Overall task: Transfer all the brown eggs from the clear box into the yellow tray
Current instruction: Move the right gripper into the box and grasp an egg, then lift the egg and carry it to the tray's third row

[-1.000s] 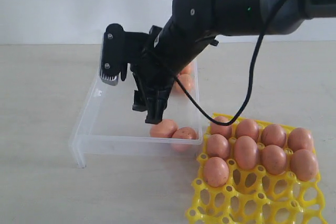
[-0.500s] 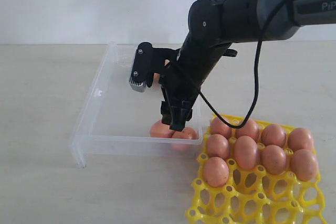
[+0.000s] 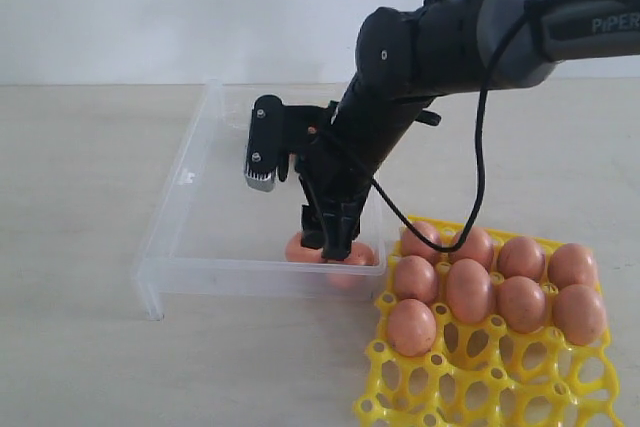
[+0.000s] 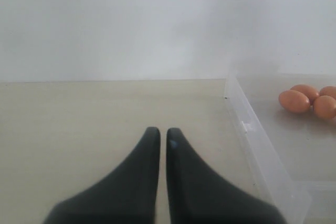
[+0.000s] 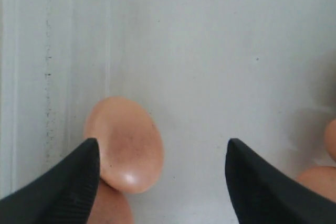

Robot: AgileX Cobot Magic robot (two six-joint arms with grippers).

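Mostly hidden behind right pincer point(image 3: 298, 209): brown eggs point(image 3: 297, 247), perhaps two.

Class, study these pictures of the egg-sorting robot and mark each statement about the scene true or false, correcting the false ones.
1. The yellow tray holds nine brown eggs. True.
2. The right gripper has its jaws shut on an egg. False: its jaws stand open, low inside the clear box, with eggs just beneath.
3. The left gripper has its jaws shut with nothing between them. True.
4. The clear box holds no eggs. False: several brown eggs lie in it.
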